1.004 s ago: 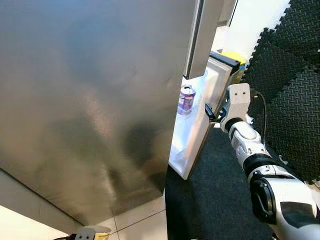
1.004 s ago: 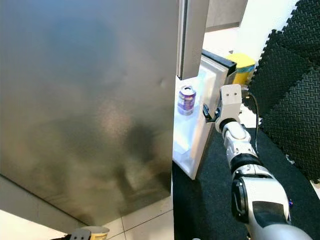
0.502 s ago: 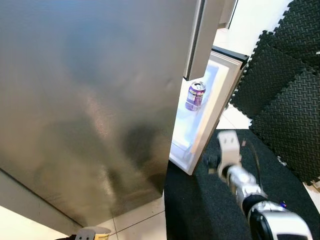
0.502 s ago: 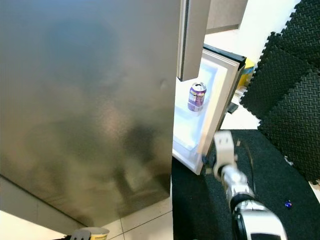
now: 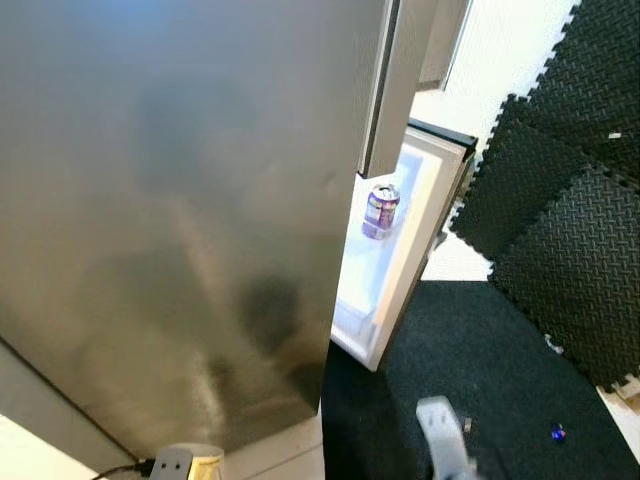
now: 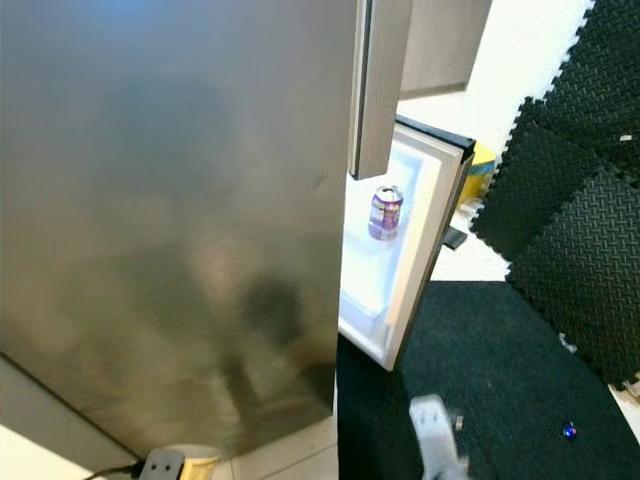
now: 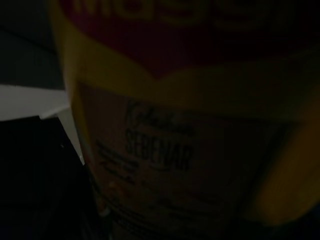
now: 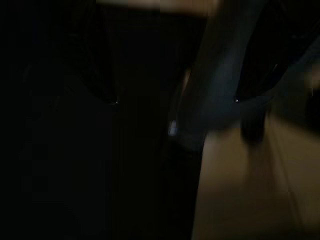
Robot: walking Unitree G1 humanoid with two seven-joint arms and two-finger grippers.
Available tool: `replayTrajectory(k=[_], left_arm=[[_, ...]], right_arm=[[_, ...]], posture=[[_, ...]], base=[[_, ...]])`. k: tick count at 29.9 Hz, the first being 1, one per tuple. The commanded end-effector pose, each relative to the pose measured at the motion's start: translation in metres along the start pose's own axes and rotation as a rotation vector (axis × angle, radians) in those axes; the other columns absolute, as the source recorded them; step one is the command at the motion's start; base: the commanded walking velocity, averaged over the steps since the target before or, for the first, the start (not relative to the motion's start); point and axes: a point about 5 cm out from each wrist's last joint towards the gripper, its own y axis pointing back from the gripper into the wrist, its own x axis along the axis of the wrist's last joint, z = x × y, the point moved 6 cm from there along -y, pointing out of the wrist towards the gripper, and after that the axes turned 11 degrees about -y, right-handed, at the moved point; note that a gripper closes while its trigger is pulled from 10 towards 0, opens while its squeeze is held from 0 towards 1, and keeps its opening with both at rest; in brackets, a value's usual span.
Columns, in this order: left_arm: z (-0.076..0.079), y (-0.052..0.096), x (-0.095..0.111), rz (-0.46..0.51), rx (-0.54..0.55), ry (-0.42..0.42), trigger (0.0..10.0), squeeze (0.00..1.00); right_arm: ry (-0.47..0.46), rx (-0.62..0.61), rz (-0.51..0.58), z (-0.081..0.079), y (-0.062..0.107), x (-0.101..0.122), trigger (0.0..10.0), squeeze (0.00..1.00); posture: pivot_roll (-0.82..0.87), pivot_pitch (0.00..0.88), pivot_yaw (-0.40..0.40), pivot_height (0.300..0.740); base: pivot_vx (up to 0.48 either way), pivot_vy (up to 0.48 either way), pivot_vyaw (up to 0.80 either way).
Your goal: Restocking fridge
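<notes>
Stainless-steel fridge (image 5: 180, 200), door ajar: purple can (image 5: 379, 211) shelved; yellow-labelled tub (image 7: 190, 125) unstocked, left gripper's clasp indiscernible (dark view).

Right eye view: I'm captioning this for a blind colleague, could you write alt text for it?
A purple drink can stands on a shelf of a fridge door left ajar, beside a wide steel fridge front. Black foam mats line the wall at right, and the right tool's mount shows low over dark carpet.

Home kitchen: steel fridge (image 5: 180, 200), tiled floor (image 5: 290, 455), foam mats (image 5: 560, 200).
</notes>
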Motion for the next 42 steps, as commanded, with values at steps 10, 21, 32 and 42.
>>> replayTrajectory(k=[10,21,32,42], left_arm=[[0.005,-0.004,0.007,-0.008,-0.003,0.014,10.0,0.0],[0.013,-0.002,-0.006,-0.045,-0.027,0.004,10.0,0.0],[0.027,-0.004,-0.001,-0.049,-0.076,-0.016,10.0,0.0],[0.024,-0.004,-0.001,-0.038,-0.07,0.007,10.0,0.0]], right_arm=[[0.109,0.031,-0.069,-0.004,0.001,-0.016,10.0,0.0],[0.188,0.049,-0.07,-0.011,0.0,-0.011,10.0,0.0],[0.261,0.048,-0.078,-0.004,0.0,-0.006,10.0,0.0],[0.236,0.042,-0.072,-0.006,0.0,-0.007,10.0,0.0]], posture=[[-0.02,0.0,-0.026,0.74],[-0.02,0.0,-0.027,0.74],[-0.02,0.0,-0.05,0.74],[-0.02,0.0,-0.031,0.74]], base=[[0.0,0.0,0.0],[0.0,0.0,0.0],[0.0,0.0,0.0],[0.0,0.0,0.0]])
